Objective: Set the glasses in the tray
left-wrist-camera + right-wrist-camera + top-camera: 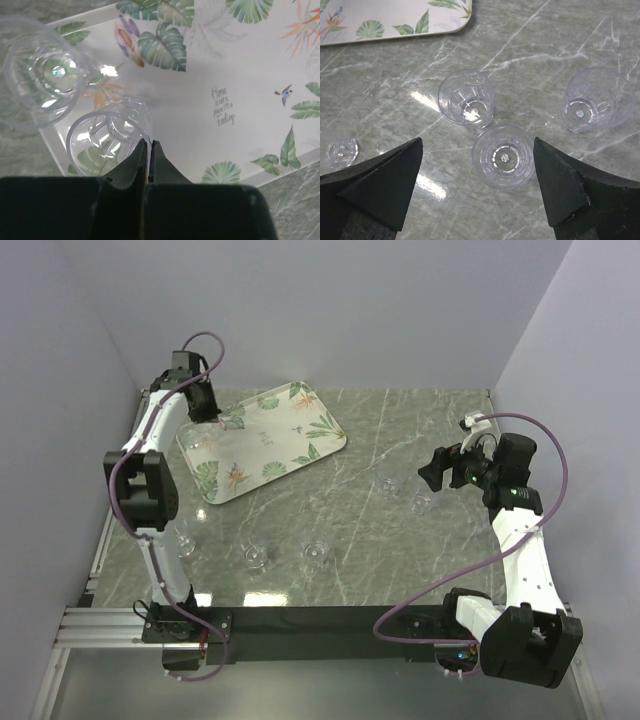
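Upper left of the overhead view, the tray sits at an angle on the counter. It's a flat rectangle with rounded corners and a low rim, smooth cream-white, printed with green tropical leaves, small orange flowers and a bit of script lettering. The counter is grey-green marble-look stone with white veins, glossy enough to throw glare.

The left tool hangs over the tray's left corner. In its wrist view the black fingers are pressed flat together with no gap. The tips are right at the rim of the front glass, which stands on the tray. I can't tell if the thin wall is nipped between them or only touched. The corner glass is just beside it at the upper left of that frame, by the tray's edge. Whether it's fully on the tray is hard to say.

The right tool is over at the right of the overhead view, well apart from the tray, spread wide with nothing in it. Its wrist view looks down between two chunky matte black wedge fingers at glasses on bare stone:
- the centre glass between the fingers
- the upper glass right up against it
- the right-hand glass off on its own
- the edge glass, half cut off at the left

They're all small, round, colourless and see-through, with faceted walls and a thick base. A couple more glasses stand along the lower middle of the overhead frame.
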Available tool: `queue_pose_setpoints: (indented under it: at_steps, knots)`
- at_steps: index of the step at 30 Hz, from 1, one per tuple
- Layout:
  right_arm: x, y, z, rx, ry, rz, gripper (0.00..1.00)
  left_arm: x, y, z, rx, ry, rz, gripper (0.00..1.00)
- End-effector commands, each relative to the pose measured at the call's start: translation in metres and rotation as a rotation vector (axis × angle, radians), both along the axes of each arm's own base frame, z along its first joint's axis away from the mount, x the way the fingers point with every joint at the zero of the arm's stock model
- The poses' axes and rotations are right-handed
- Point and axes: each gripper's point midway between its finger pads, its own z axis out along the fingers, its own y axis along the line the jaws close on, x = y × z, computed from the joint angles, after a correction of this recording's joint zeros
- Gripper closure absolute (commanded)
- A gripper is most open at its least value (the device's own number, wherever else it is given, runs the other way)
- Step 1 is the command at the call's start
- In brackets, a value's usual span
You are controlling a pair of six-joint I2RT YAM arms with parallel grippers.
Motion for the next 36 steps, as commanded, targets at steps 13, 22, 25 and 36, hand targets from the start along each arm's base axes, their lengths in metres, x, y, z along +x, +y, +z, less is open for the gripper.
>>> queue_pose_setpoints:
  at_steps: [13, 22, 25, 36]
  knots:
    - [0.001, 0.0, 0.008, -0.005, -0.045, 0.012, 0.03, 0.061, -0.006, -0.01, 0.136, 0.0, -0.022, 1.0]
    - [0.001, 0.001, 0.008, 0.0, -0.042, 0.016, 0.03, 0.067, -0.01, -0.027, 0.155, 0.016, -0.033, 0.94]
    - [0.001, 0.0, 0.009, -0.004, -0.046, 0.013, 0.03, 0.068, -0.01, -0.033, 0.154, 0.025, -0.033, 0.86]
    - [-0.002, 0.0, 0.01, -0.015, -0.058, 0.016, 0.03, 0.067, -0.024, 0.012, 0.11, -0.067, -0.065, 0.37]
